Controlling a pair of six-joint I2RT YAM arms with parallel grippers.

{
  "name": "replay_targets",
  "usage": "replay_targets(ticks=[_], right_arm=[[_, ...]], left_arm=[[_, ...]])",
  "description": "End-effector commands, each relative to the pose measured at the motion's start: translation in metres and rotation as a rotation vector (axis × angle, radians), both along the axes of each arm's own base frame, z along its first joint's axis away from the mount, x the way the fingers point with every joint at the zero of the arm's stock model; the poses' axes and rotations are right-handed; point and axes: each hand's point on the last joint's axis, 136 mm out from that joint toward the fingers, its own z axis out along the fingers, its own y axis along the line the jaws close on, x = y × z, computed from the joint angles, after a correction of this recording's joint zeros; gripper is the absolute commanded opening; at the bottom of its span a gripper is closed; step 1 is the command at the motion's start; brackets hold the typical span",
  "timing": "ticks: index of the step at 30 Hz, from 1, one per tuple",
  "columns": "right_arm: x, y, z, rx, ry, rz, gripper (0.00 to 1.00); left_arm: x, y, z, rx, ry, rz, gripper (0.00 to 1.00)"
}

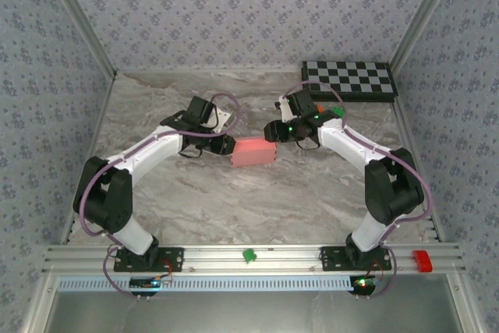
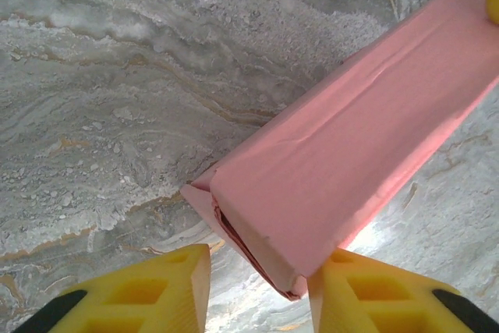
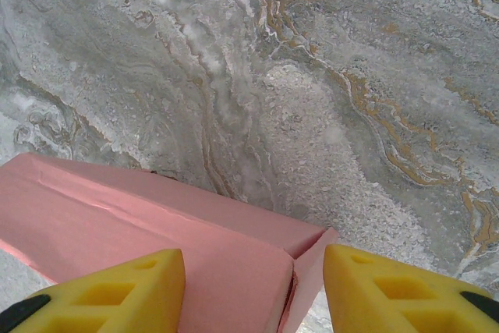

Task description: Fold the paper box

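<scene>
The table (image 1: 234,200) had a gray stone look with swirly lines, and walls (image 1: 234,13) with a small flower print stood around it. From the top view, a black and white checkerboard (image 1: 349,80) lay at the back right corner. The paper box (image 1: 253,151) was pink and was between the two grippers, over the middle of the table. The left gripper (image 1: 224,146) was at the box's left end. The right gripper (image 1: 274,132) was at its right end. Both arms bent in toward the box. A silver rail (image 1: 296,253) ran along the near edge, with a small green piece (image 1: 249,255) and a small red piece (image 1: 421,260) on it.

In the left wrist view, the table (image 2: 117,76) was under the paper box (image 2: 351,138), which was folded into a long closed shape. Its near end sat between the two yellow fingers (image 2: 156,294) of the left gripper (image 2: 261,294). The jaws stood apart. One finger had a gap beside the box and the other was just beside it, so nothing was squeezed.

In the right wrist view, the table (image 3: 312,76) took up the top part. The paper box (image 3: 156,224) came in from the left, and its end flap sat between the yellow fingers (image 3: 390,294) of the right gripper (image 3: 253,294). The jaws stood about half wide. One finger covered part of the box. I could not tell if they pressed on it.
</scene>
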Motion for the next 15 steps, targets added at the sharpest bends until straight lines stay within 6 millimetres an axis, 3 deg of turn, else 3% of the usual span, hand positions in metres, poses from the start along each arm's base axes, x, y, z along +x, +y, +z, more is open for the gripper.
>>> replay_targets(ticks=[1,8,12,15], right_arm=[[-0.007,-0.002,-0.011,-0.021,0.038,-0.010,0.52],[-0.007,-0.002,-0.015,-0.024,0.049,-0.011,0.51],[-0.008,-0.001,-0.014,-0.024,0.046,-0.008,0.51],[-0.008,-0.001,-0.015,-0.025,0.049,-0.006,0.52]], left_arm=[[-0.005,-0.002,0.025,-0.033,-0.068,-0.031,0.40],[-0.008,-0.001,0.046,-0.108,-0.135,-0.023,0.51],[0.011,0.014,0.043,-0.087,-0.109,0.113,0.51],[0.020,0.013,0.038,-0.088,-0.063,0.150,0.46]])
